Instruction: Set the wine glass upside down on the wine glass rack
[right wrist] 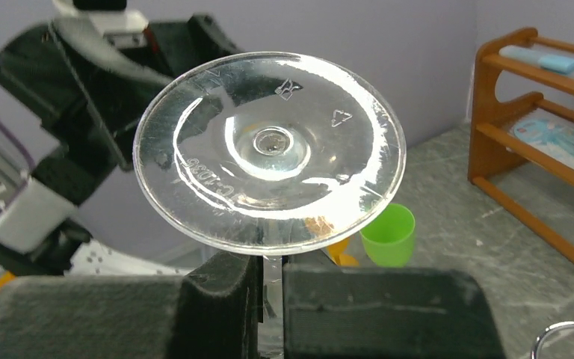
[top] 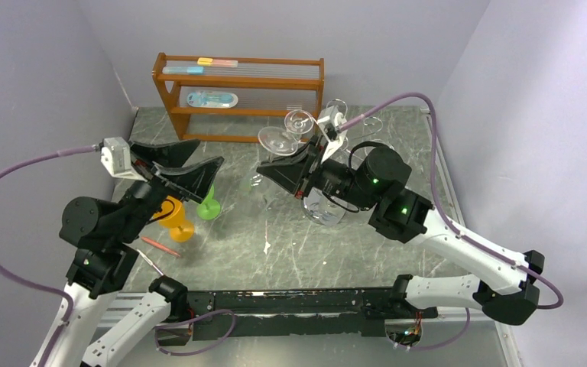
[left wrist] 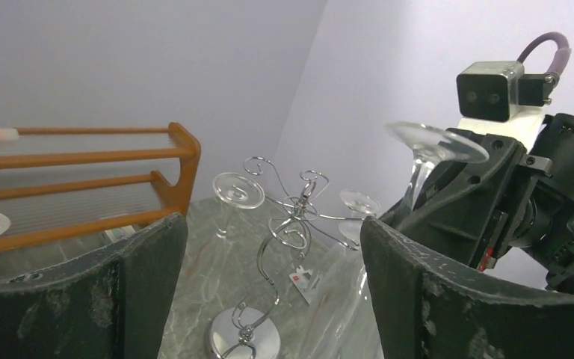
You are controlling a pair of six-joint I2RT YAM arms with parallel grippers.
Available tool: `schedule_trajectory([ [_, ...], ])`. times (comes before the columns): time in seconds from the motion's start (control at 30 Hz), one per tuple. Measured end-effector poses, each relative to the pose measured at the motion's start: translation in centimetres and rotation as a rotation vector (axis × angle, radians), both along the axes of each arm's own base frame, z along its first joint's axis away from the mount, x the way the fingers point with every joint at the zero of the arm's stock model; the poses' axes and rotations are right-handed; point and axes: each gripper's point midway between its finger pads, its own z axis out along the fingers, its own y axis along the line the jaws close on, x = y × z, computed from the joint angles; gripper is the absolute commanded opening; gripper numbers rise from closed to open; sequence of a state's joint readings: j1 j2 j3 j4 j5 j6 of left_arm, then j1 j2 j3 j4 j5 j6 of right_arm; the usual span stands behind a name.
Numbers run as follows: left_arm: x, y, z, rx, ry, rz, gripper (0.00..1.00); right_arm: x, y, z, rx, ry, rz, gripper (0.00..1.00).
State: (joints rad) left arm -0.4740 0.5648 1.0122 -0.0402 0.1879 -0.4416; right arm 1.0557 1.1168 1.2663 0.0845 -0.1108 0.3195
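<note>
My right gripper (top: 289,173) is shut on the stem of a clear wine glass (top: 278,141). The glass is held upside down, its round foot up and its bowl below the fingers. In the right wrist view the foot (right wrist: 269,149) fills the middle and the fingers (right wrist: 217,299) pinch the stem. The chrome wine glass rack (left wrist: 293,224) stands on the table just behind, with a round base and curled arms. Other clear glasses (left wrist: 238,191) hang on it. The held glass (left wrist: 435,142) is to the right of the rack in the left wrist view. My left gripper (top: 191,173) is open and empty.
A brown wooden shelf unit (top: 237,92) stands at the back wall. A green cup (top: 209,206) and an orange cup (top: 176,218) stand under my left gripper. A red pen lies near the left arm's base.
</note>
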Motion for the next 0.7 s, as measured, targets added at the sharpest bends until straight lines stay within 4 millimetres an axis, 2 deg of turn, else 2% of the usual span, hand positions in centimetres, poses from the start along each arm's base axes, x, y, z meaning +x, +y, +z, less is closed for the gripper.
schedule_trajectory([
  [0.17, 0.4, -1.3, -0.3, 0.017, 0.008, -0.057, 0.90, -1.2, -0.6, -1.9, -0.109, -0.047, 0.048, 0.00],
  [0.4, -1.0, -3.5, 0.4, 0.036, -0.055, -0.209, 0.91, -2.9, -1.6, -2.5, -0.173, -0.123, 0.107, 0.00],
  [0.57, -2.1, -5.2, 0.4, 0.035, -0.069, -0.342, 0.93, -2.9, -1.7, -3.4, -0.214, -0.173, 0.115, 0.00],
  [0.7, -2.6, -5.6, 0.7, -0.032, -0.014, -0.404, 0.90, -2.6, -1.6, -4.9, -0.258, -0.211, 0.110, 0.00],
])
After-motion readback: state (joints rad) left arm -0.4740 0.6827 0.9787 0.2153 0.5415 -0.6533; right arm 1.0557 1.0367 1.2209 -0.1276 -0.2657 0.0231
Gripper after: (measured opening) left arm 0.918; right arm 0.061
